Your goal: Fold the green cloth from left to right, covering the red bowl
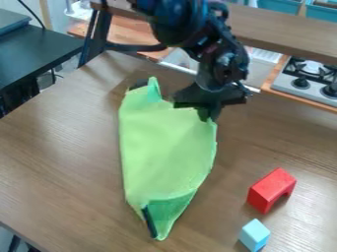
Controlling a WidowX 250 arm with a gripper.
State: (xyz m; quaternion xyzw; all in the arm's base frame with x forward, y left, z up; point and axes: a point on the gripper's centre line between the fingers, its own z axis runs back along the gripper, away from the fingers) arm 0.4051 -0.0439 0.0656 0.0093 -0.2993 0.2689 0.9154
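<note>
So this brown wood-grain table (62, 152) is holding a long light-green cloth (164, 152) around the middle, plus a red arch-shaped block (270, 189) and light-blue block (254, 235) are chilling near right.

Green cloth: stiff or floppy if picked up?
Probably floppy: the green cloth has its lower corner folded over. Looks thin, so likely light for its spread. Lifted at the upper right edge, where the tool is, the rest would probably sag.

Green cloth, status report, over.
Gripper at cloth's upper-right corner. Cloth on table, lower end folded over. Red arch block and light blue block off its lower right, neither touching it.
</note>
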